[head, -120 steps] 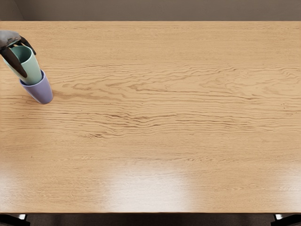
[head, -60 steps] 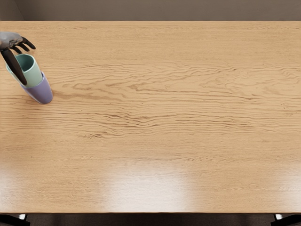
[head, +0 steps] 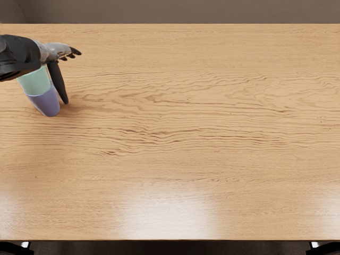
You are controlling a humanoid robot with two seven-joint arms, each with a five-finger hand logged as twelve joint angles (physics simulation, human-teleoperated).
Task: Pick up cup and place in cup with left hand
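Left hand [head: 56, 51], fingers apart and holding nothing, reaches past the mint cup [head: 35, 82], which sits inside the purple cup [head: 46, 102] on the surface [head: 186, 133]. Best to rise well clear first, then draw back, so nothing tips the stack.

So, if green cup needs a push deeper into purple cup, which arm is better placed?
Left, probably: the left hand is open by the green cup and purple cup, near the picture's left edge. The right arm is out of view.
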